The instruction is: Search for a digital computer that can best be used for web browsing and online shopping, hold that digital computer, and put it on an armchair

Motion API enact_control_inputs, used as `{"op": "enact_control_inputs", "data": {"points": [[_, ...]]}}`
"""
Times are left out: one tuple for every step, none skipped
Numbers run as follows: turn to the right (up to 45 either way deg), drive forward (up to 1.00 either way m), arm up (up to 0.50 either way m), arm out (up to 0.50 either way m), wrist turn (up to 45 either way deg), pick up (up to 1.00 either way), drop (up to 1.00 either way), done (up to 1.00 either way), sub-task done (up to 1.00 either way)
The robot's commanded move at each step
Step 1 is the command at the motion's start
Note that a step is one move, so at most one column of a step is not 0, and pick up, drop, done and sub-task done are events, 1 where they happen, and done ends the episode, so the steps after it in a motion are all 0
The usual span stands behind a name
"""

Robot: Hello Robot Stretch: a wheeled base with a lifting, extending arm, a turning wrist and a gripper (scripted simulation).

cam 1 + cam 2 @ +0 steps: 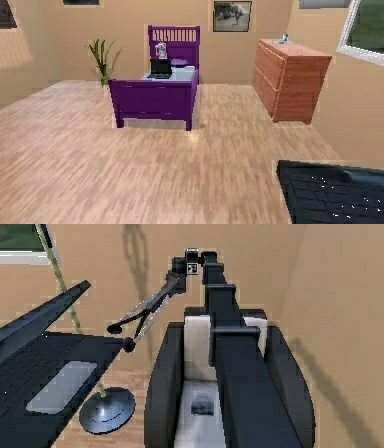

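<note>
Your gripper sits in the upper middle of the arm side view, its thin fingers slanting down toward the left. The laptop hangs at their tips with only floor and a round grey base beneath it, so you hold the laptop. How the fingers are set you cannot tell.

The coming move turns on one offset. The armchair lies directly under the arm, while the laptop is off to that view's left, beyond the chair's left armrest. Its deck stretches leftward from the fingertips with the screen raised along the far edge. The whole slab must therefore travel rightward across the picture before it is above the seat (the armrest is in the way if it goes low).

The forward view catches the same laptop as a dark slab at bottom right over bare floor. It also shows a purple bed well ahead, carrying a dark boxy thing, possibly another computer.
</note>
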Motion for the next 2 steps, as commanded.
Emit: {"op": "enact_control_inputs", "data": {"points": [[0.0, 0.00, 0.00, 0.00, 45.0, 0.00, 0.00, 0.00, 0.00], [0.0, 0.00, 0.00, 0.00, 45.0, 0.00, 0.00, 0.00, 0.00]]}}
